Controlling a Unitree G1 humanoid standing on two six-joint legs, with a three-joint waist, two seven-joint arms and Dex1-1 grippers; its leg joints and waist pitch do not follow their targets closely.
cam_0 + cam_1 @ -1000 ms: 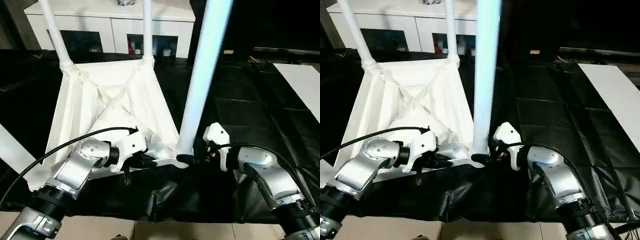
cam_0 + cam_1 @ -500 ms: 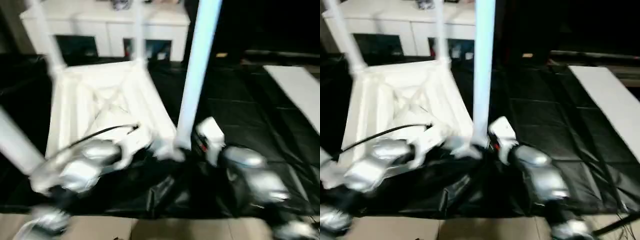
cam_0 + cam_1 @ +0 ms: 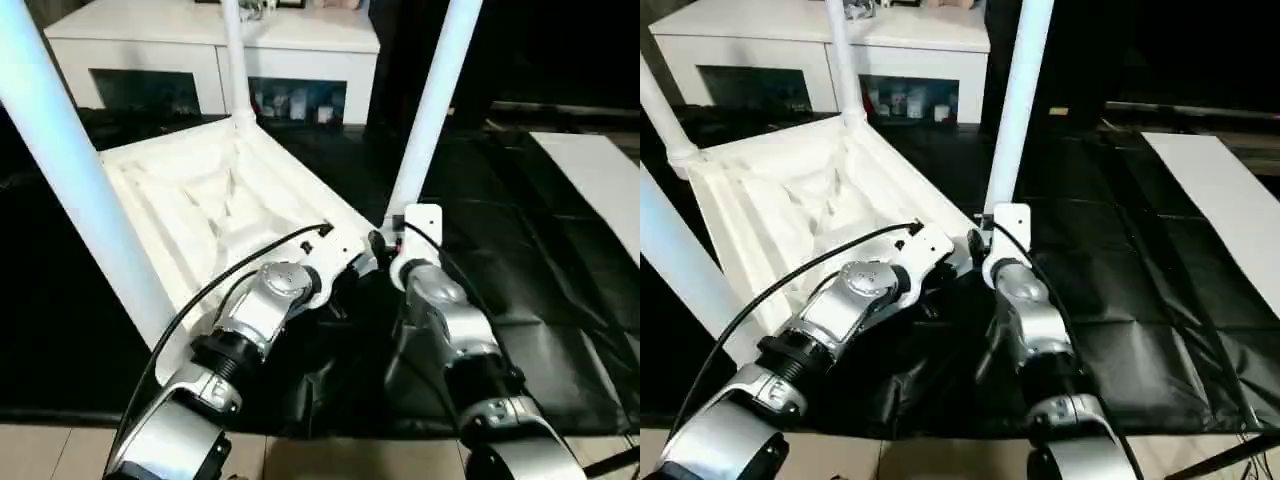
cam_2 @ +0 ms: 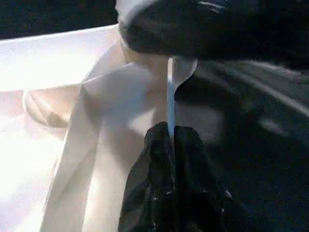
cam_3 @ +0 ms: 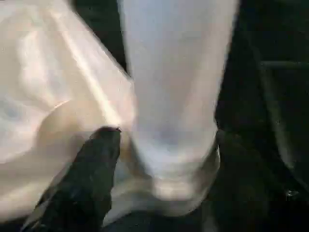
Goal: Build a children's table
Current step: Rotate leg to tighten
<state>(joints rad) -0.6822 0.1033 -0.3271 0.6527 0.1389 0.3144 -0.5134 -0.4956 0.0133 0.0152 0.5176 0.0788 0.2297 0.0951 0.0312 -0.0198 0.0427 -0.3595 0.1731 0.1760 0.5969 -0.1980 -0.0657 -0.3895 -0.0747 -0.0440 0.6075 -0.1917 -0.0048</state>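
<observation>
White plastic, ribs showing: the tabletop (image 3: 210, 215) lies upside down on a black sheet (image 3: 520, 260), its underside facing up, one corner pointing toward the robot. Legs stand up out of the round corner sockets. One leg (image 3: 432, 110) rises from the corner nearest the arms, another leg (image 3: 235, 60) from the far corner by the cabinet, a third leg (image 3: 660, 115) at the far left corner, and a thick near leg (image 3: 85, 190) crosses the left of the scene, close to the head camera.

Both arms meet at that near corner. The left pincer (image 4: 169, 145) is pressed together on a thin upright rib or edge of the tabletop (you can see the white sliver running straight down between the black fingers (image 4: 157, 145) in the wrist view). The right pincer (image 5: 159, 145) sits at the foot of the nearest leg, spread to either side of its base just above the socket collar; one black finger (image 5: 91, 164) lies beside the leg against the tabletop's plastic, and I cannot tell whether the fingers actually press the leg.

Behind the tabletop stands a white cabinet (image 3: 300, 40) with glass-fronted compartments, small items inside. Off to the right a flat white panel (image 3: 600, 180) lies on the black sheet, well apart from the work.
</observation>
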